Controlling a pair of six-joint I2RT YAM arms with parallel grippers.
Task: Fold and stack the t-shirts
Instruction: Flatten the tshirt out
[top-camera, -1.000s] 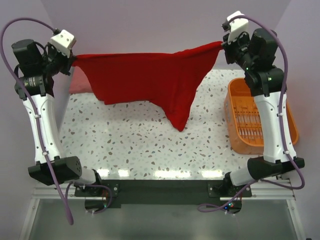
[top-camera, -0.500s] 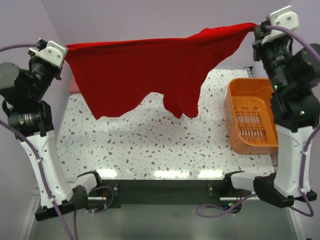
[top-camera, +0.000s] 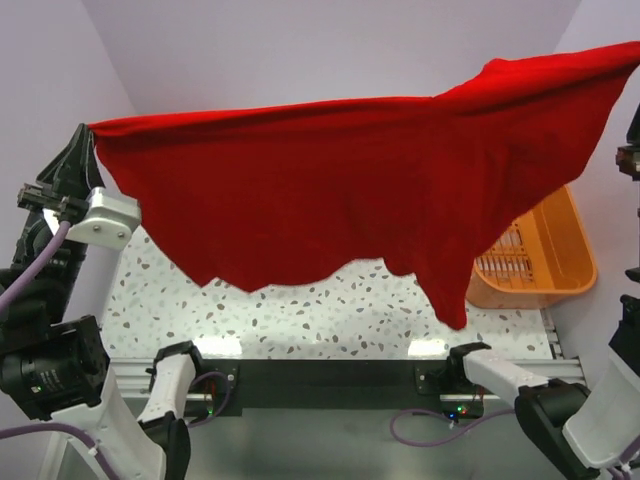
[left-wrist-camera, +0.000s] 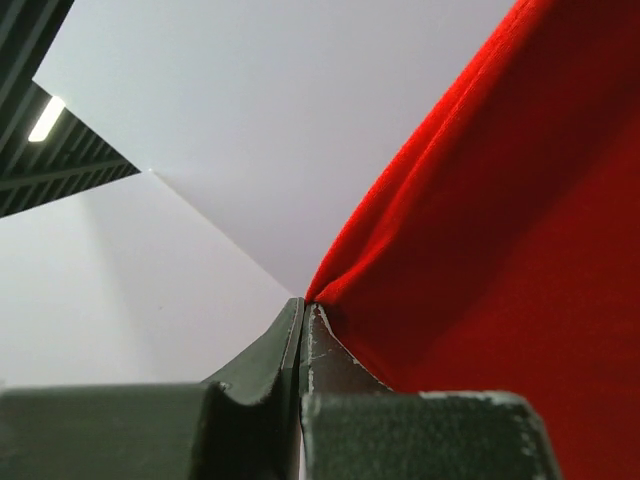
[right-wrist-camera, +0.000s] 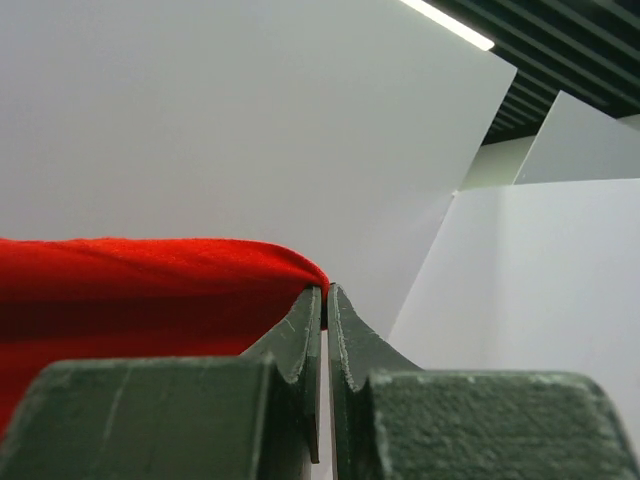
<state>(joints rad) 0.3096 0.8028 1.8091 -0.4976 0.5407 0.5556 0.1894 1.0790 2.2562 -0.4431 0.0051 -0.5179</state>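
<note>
Top view, from above and behind my arms.
- Plain bright red cloth t-shirt (top-camera: 330, 190): spread wide in the air, well above the surface. Its upper edge is pulled taut from the left side of the frame and rises toward the upper right corner. The lower hem hangs in uneven folds, and its longest point droops right of centre.
- My left tool (top-camera: 86, 132): raised high at the left, dark fingers pressed together on the shirt's left corner.
- My right tool: past the right edge of this view. The shirt's right corner runs out of the picture there.
- Speckled white surface (top-camera: 300, 310): shows as a strip beneath the hem.
- Orange slatted plastic basket (top-camera: 560, 255): stands on the right side of the surface, partly hidden behind the hanging cloth.

Left wrist view.
- Left tool (left-wrist-camera: 303, 315): both fingers closed tip to tip, pinching a gathered fold of the red t-shirt (left-wrist-camera: 500, 230) at their very ends.
- The cloth fans up and to the right from the pinch and fills the right half of the frame.
- Pale wall (left-wrist-camera: 250, 120): behind, with a strip of ceiling light at upper left.

Right wrist view.
- Right tool (right-wrist-camera: 324, 300): fingers drawn together with only a hairline slit between them, nipping the rolled edge of the red t-shirt (right-wrist-camera: 120, 290) at the tips.
- The cloth stretches away to the left in a level band.
- Pale wall (right-wrist-camera: 200, 120): behind the cloth.
</note>
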